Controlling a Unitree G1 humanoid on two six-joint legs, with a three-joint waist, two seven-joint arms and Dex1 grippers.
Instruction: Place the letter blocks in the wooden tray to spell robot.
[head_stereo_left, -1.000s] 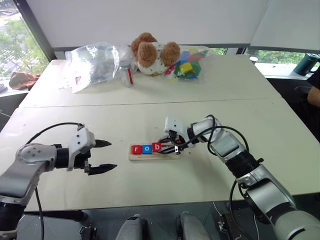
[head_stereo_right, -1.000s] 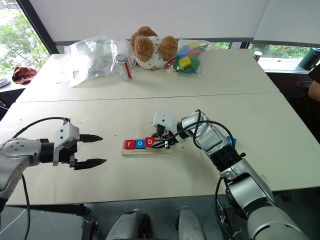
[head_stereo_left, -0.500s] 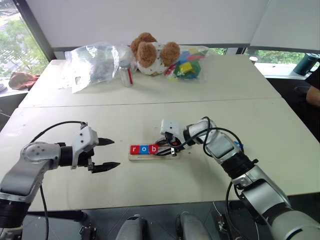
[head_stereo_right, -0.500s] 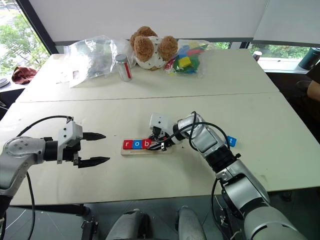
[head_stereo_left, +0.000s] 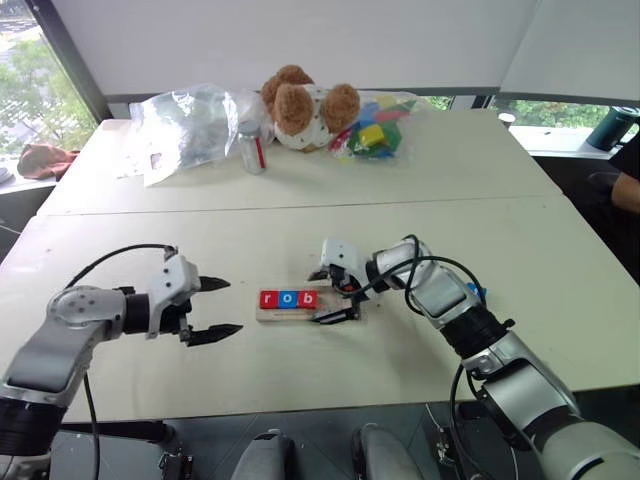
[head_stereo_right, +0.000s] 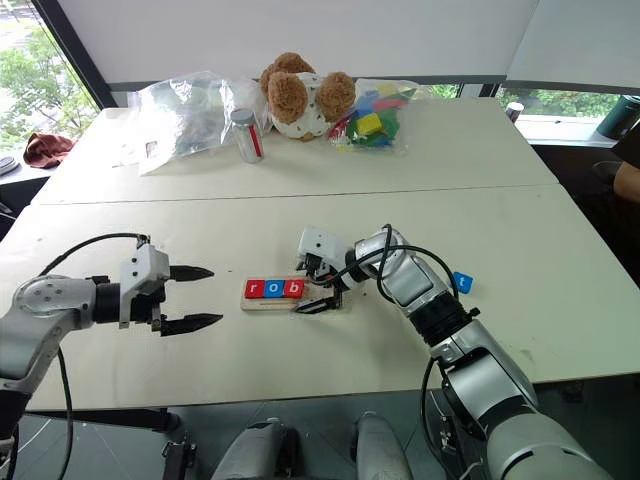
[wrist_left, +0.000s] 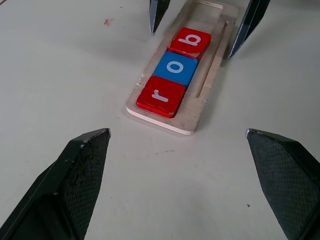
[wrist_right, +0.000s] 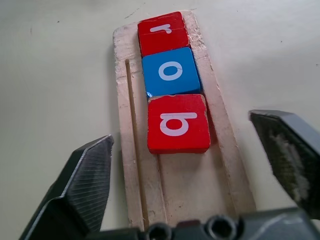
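The wooden tray (head_stereo_left: 272, 314) lies on the table in front of me. Three letter blocks sit in its groove in a row: a red r (head_stereo_left: 269, 299), a blue o (head_stereo_left: 288, 299) and a red b (head_stereo_left: 307, 298). My right gripper (head_stereo_left: 330, 295) is open, its fingers standing either side of the tray just past the b block (wrist_right: 177, 122) and touching nothing. Another blue block (head_stereo_right: 461, 282) lies on the table beyond my right forearm. My left gripper (head_stereo_left: 230, 306) is open and empty, a short way left of the tray's r end.
At the table's far side are a clear plastic bag (head_stereo_left: 185, 120), a small jar (head_stereo_left: 252, 148), a teddy bear (head_stereo_left: 303, 105) and a bag of multicoloured toy blocks (head_stereo_left: 375, 130). A person's arm (head_stereo_left: 628, 190) shows at the right edge.
My right gripper has opened and let go of the red b block, which now lies in the tray next to the o. The left gripper has stayed where it was.
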